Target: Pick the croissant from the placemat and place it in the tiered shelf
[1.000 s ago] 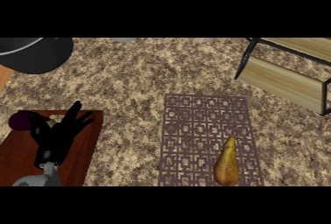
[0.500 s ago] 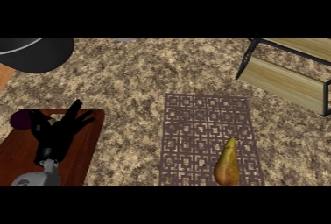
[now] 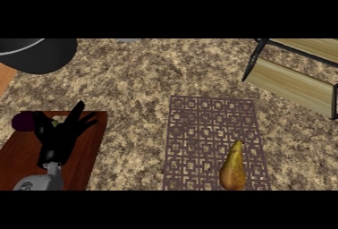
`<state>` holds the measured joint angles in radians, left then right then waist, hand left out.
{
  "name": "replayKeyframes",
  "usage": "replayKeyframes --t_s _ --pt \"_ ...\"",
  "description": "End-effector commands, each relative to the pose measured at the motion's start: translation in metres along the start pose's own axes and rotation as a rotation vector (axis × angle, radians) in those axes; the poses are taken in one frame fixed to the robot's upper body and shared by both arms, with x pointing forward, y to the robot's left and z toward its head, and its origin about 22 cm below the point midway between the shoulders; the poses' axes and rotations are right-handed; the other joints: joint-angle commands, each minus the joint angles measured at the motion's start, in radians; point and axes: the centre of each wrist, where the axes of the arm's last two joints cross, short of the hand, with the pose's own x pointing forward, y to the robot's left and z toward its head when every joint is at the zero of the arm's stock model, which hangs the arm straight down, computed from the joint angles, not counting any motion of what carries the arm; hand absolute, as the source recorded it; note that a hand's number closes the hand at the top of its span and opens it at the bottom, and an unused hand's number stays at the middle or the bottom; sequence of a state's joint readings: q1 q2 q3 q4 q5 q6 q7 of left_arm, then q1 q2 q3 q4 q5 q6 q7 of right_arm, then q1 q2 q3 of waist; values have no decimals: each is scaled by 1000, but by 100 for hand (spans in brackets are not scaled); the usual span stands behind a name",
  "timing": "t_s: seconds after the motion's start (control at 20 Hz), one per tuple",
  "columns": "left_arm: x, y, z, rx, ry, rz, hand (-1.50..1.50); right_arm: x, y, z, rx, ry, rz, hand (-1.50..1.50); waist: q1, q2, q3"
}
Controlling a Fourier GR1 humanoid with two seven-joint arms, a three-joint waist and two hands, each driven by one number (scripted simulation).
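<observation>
Caught the left hand (image 3: 61,134) over the red-brown board (image 3: 19,154) at the counter's left, fingers straight and spread, pointing away, holding nothing. Noted barely any shift there across the last second: drifted a touch along the board, no more. Spotted a dark purple thing (image 3: 25,121) just beside the fingers, on the board's far corner; could not tell what. Found no right hand anywhere in view.

Found the croissant (image 3: 232,167) in the same spot as a second before: on the placemat (image 3: 211,120), toward its near right part, lying lengthwise away from the robot, its near end close to the view's lower edge. Left untouched, with nothing close by. Placed the shelf (image 3: 290,82) at the far right, well apart from the croissant: pale wooden tiers in a black frame, seemingly bare. Marked a black round vessel (image 3: 36,53) at the far left.

Judged the task not yet begun: no reach started, no grasp made. Judged the right hand the likelier one for the pick, with croissant and shelf both on the right. Expected a grasp across the pastry's middle to suit that long, tapered shape.
</observation>
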<state>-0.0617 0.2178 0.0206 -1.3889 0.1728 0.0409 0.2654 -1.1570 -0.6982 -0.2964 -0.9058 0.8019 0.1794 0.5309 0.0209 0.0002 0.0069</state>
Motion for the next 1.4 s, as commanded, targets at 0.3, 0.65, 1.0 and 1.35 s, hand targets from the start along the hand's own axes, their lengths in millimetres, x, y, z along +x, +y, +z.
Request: replayKeyframes --t_s 0.3,0.65,1.0,1.35 --pt "-20 8 2 -14 84 -1 0 -14 29 -13 0 -71 -38 150 -7 3 -7" --pt "-14 -9 -2 2 62 6 0 -24 3 -24 38 -67 79 150 -10 3 -7" --pt "-11 6 -2 0 63 4 0 -23 2 -28 -97 59 -267 -150 -5 6 -7" --pt "4 10 -3 -5 68 -2 0 -15 -12 -27 -131 37 -527 -150 -8 3 -7"
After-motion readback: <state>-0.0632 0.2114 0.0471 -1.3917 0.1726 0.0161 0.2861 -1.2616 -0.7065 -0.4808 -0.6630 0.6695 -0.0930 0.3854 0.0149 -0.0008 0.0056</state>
